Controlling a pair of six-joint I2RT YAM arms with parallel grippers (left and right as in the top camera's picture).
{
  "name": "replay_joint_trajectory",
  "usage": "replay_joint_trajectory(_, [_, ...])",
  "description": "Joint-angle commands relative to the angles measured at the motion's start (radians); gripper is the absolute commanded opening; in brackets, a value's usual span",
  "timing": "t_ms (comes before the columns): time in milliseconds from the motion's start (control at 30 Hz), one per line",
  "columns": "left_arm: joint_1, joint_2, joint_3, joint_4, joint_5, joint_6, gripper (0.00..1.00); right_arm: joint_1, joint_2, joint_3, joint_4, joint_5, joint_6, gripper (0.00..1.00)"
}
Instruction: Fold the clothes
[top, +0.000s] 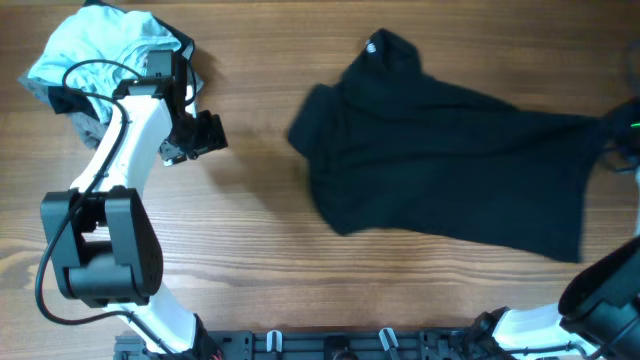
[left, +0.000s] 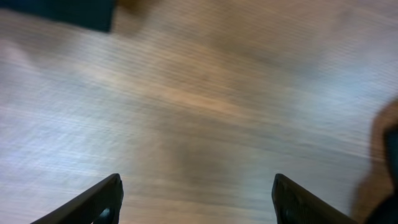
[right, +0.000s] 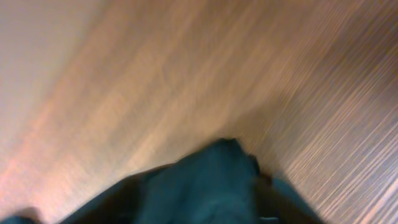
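**Black shirt spread unfolded on the right half of the table; left jaws open, right unreadable**

Nearest me, the two arm bases sit at the near edge of the wooden table. The white left arm rises from its base and reaches away over the left side. Its left gripper hangs above bare wood. On the left wrist view the two dark fingers stand wide apart with only blurred tabletop between them, so I read that gripper as open and empty.

Across the middle, on the right half, lies the large plain black soft-fabric shirt. It is spread out and rumpled, not folded. Its collar points to the far side and shows a small white tag. Its body runs off toward the right edge. The left gripper is well apart from it, over to its left.

The right gripper sits at the shirt's right end, dark against dark at the edge of the overhead view. The right wrist view is blurred. Dark cloth fills its lower middle and no fingers show, so I cannot tell whether those jaws are open, shut or holding fabric.

Farthest off, at the far left corner, a crumpled light-blue garment lies bunched with a grey garment, just beyond the left arm.
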Motion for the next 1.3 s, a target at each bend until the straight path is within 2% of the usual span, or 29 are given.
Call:
replay_joint_trajectory(0, [-0.029,-0.009,0.014,0.065,0.171,0.073,0.79,-0.024,-0.023,0.061,-0.07,-0.202,-0.024,0.99])
replay_joint_trajectory(133, [-0.093,-0.002,0.012,0.159,0.245,0.14,0.85,-0.012,-0.026,0.061,-0.217,-0.281,-0.03,1.0])
replay_joint_trajectory(367, [-0.258,0.1,0.012,0.261,0.257,0.235,0.82,0.067,-0.026,0.057,-0.492,-0.326,-0.224,1.0])
replay_joint_trajectory(600, [-0.389,0.221,0.012,0.46,0.271,0.262,0.8,0.174,-0.026,0.013,-0.562,-0.32,-0.233,1.0])
replay_joint_trajectory(700, [-0.407,0.249,0.012,0.488,0.271,0.262,0.67,0.21,-0.026,-0.017,-0.559,-0.32,-0.233,1.0])
replay_joint_trajectory(767, [-0.407,0.268,0.012,0.48,0.269,0.262,0.46,0.226,-0.026,-0.026,-0.558,-0.32,-0.231,1.0])
replay_joint_trajectory(833, [-0.405,0.27,0.012,0.467,0.223,0.261,0.06,0.235,-0.026,-0.027,-0.559,-0.32,-0.232,1.0])
replay_joint_trajectory(900, [-0.396,0.262,0.015,0.443,0.108,0.242,0.04,0.243,-0.025,-0.027,-0.561,-0.319,-0.232,1.0])
replay_joint_trajectory(1000, [-0.358,0.236,0.047,0.371,-0.11,0.145,0.04,0.243,-0.025,-0.027,-0.566,-0.316,-0.231,1.0])
replay_joint_trajectory(1067, [-0.304,0.203,0.092,0.302,-0.204,0.089,0.04,0.243,-0.024,-0.027,-0.573,-0.314,-0.233,1.0])
replay_joint_trajectory(1200, [-0.191,0.161,0.146,0.232,-0.202,-0.011,0.04,0.243,-0.023,-0.03,-0.6,-0.241,-0.232,1.0])
replay_joint_trajectory(1267, [-0.154,0.157,0.146,0.224,-0.171,-0.017,0.04,0.243,-0.023,-0.049,-0.6,-0.237,-0.232,1.0])
